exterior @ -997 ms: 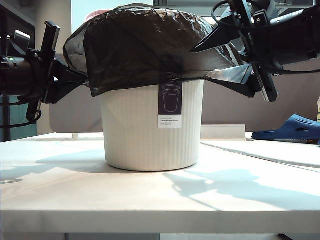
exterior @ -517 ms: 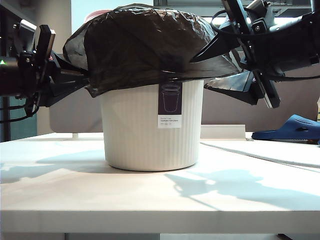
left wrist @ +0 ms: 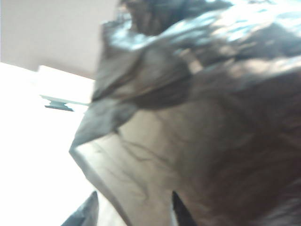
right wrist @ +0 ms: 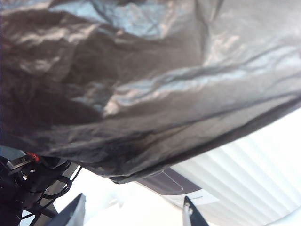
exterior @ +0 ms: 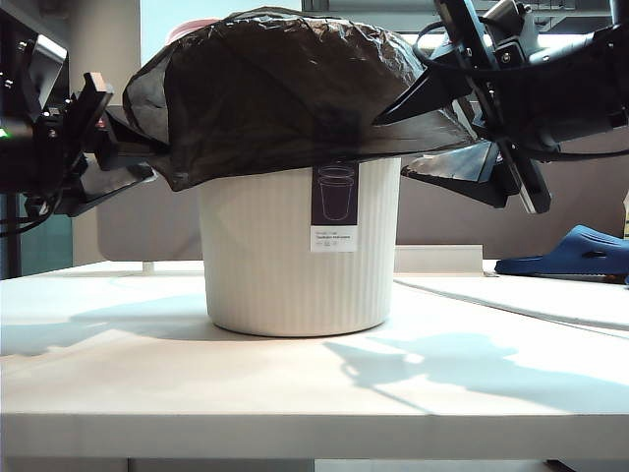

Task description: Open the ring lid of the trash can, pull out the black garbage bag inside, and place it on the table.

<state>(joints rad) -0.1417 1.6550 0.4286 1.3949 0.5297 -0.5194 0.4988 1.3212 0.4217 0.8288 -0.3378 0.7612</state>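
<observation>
Left gripper point(exterior: 123, 162), fingers spread, sits at the nine o'clock edge of the black garbage bag point(exterior: 285, 93). Right gripper point(exterior: 437, 133), at three o'clock, has fingers spread above and below the bag's edge. The bag drapes over the trash can point(exterior: 300, 251) on the table point(exterior: 314, 393).

The black garbage bag point(exterior: 285, 88) drapes over the trash can point(exterior: 295, 251) on the table point(exterior: 295, 393), between both tools.

Blue slipper point(exterior: 578, 252) — right, before grey partition point(exterior: 550, 211)
</observation>
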